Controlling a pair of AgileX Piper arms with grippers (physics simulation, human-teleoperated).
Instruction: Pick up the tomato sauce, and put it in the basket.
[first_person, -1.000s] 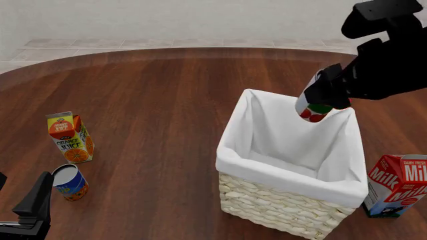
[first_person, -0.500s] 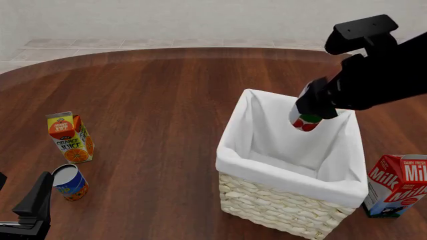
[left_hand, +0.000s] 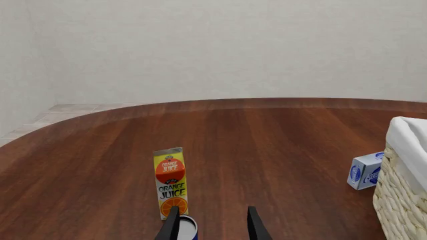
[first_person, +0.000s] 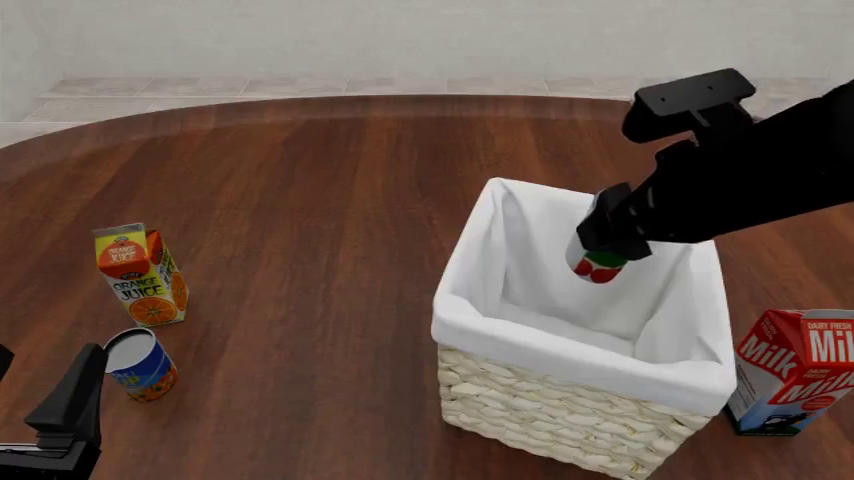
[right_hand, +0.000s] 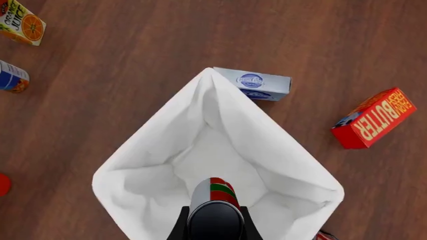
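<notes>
Sauce (first_person: 597, 265) hangs tilted in your right hand (first_person: 611, 240), clenched round its upper body, low end just under the basket (first_person: 497, 325) rim and over the white liner. In the right wrist view the can (right_hand: 215, 192) sits above the liner's floor, roughly over the middle.

Let go from here and the tilted can may land on its edge, roll and come to rest against a liner wall; that is harmless, but drift toward the far rim could clip the folded cloth or tip the can outside. Your forearm also rides close above that rim, so a sideways move might shove the basket.

Your left hand (left_hand: 211, 226) rests low by the blue-and-orange can (first_person: 139, 364), fingers apart and empty.

Compared with a second ago, the can has travelled leftward and down, from above the far right corner to inside the opening.
</notes>
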